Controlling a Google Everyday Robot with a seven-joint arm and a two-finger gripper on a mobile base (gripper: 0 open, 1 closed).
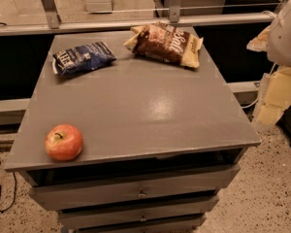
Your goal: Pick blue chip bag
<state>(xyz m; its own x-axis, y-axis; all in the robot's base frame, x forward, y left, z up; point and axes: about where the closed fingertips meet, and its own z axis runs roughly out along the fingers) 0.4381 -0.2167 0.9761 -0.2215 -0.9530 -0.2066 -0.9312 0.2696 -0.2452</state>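
Note:
The blue chip bag (82,58) is a small dark navy bag with white lettering. It lies flat at the back left of the grey cabinet top (136,110). A white rounded part of my arm (286,33) shows at the upper right edge, off to the right of the cabinet and far from the bag. The gripper is in view at the right edge.
A larger brown-and-cream chip bag (166,43) lies at the back right of the top. A red apple (64,142) sits at the front left corner. A metal rail (136,22) runs behind the cabinet. Drawers (140,193) are below the front edge.

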